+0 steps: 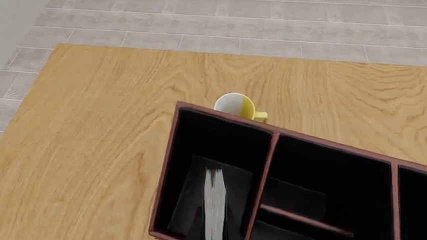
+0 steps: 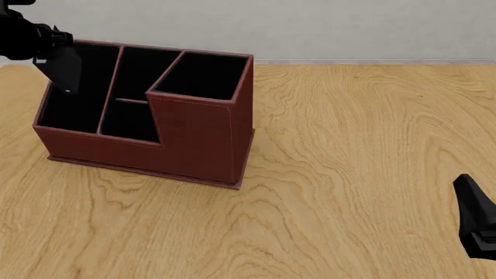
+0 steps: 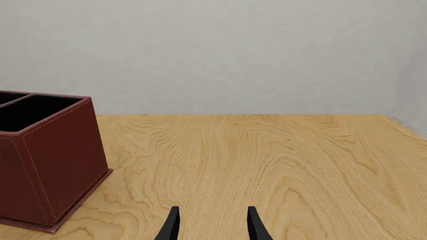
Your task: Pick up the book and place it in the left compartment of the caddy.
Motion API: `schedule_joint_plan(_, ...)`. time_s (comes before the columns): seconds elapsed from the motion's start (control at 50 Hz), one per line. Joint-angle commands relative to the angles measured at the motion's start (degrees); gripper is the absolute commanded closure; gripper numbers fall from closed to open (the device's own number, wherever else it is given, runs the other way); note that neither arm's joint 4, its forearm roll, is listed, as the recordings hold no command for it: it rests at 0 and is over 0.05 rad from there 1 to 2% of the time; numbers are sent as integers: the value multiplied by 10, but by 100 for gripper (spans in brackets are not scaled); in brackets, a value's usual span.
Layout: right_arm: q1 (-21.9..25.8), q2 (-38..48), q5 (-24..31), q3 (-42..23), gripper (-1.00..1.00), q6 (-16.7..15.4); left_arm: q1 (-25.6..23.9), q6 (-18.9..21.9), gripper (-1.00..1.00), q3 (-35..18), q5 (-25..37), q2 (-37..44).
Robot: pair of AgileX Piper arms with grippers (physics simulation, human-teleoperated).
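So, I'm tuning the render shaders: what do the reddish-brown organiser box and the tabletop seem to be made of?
The reddish-brown organiser box looks like leather or a faux-leather wrap: matte grain and pale stitching along its edges, with a flat black lining inside. The tabletop looks like light wood or a wood-print laminate: flowing grain lines and a low sheen. Being a simulator render, both are only surface looks.

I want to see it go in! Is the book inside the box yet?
Partly in. The book stands on edge, dipping into the left compartment of the caddy; whether it's released, cannot tell.
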Motion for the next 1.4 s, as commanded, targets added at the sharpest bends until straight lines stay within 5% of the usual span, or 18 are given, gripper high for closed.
schedule_joint_plan(0.02, 0, -1, 0, 1, -100, 0, 4, 8, 100, 0, -14, 7)
schedule_joint_plan(1.4, 0, -1, 0, 1, -100, 0, 11, 8, 100, 12, -65, 71)
